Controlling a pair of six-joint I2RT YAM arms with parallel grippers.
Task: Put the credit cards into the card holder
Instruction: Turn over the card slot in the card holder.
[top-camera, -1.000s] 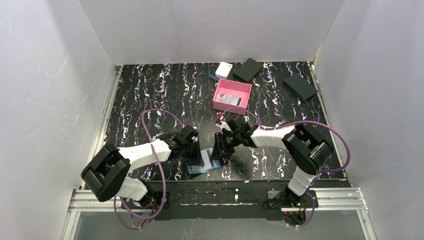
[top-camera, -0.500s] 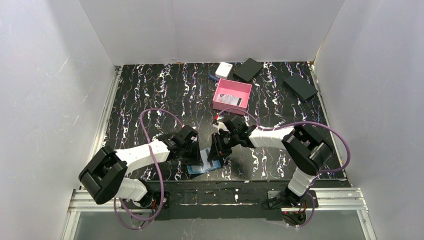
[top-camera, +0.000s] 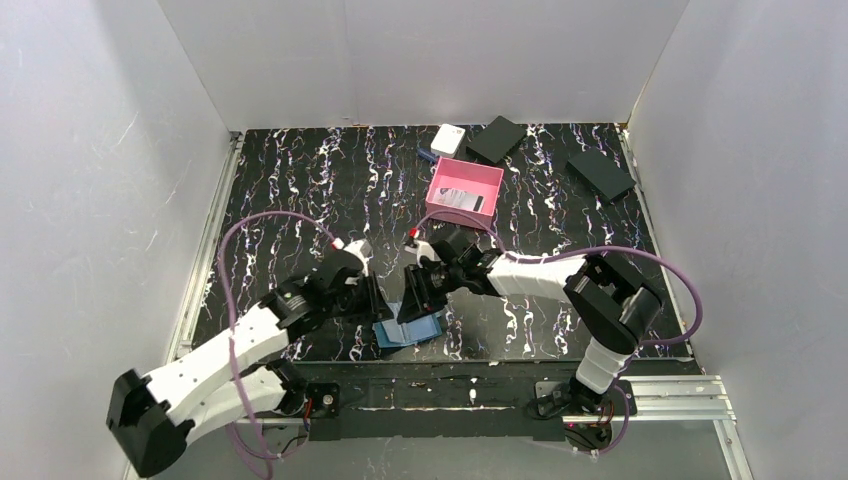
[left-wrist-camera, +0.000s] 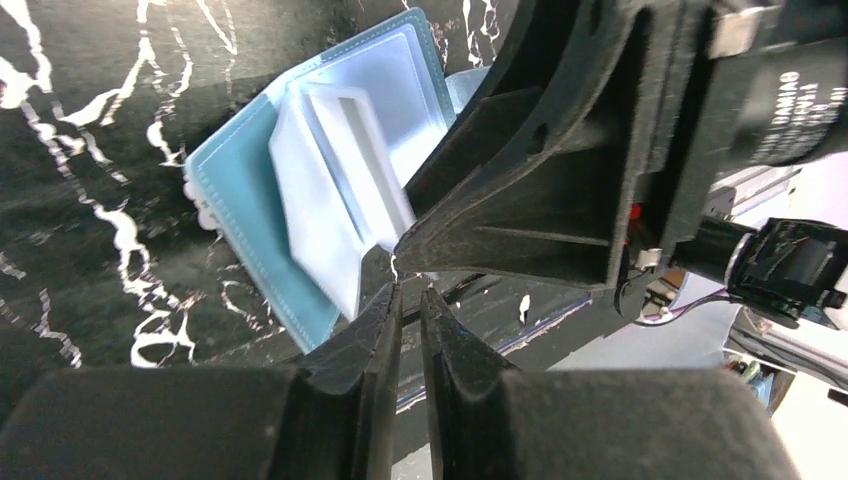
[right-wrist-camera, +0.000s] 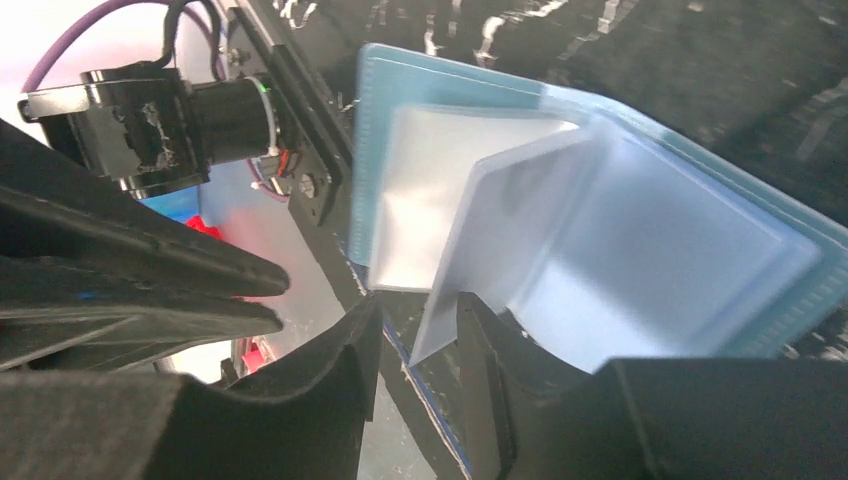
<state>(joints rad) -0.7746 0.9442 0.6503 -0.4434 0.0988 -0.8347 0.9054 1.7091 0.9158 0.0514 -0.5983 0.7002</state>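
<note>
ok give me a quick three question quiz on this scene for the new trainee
1. True or false: the blue folding wallet lies open on the black marbled table.
2. The pink rectangular tray sits: A) beyond the wallet, nearer the back wall; B) at the table's near edge; C) under the left arm.
3. Which hand has its fingers either side of the pale sheet standing up from the wallet?
Key: 1 true; 2 A; 3 right hand.
</note>
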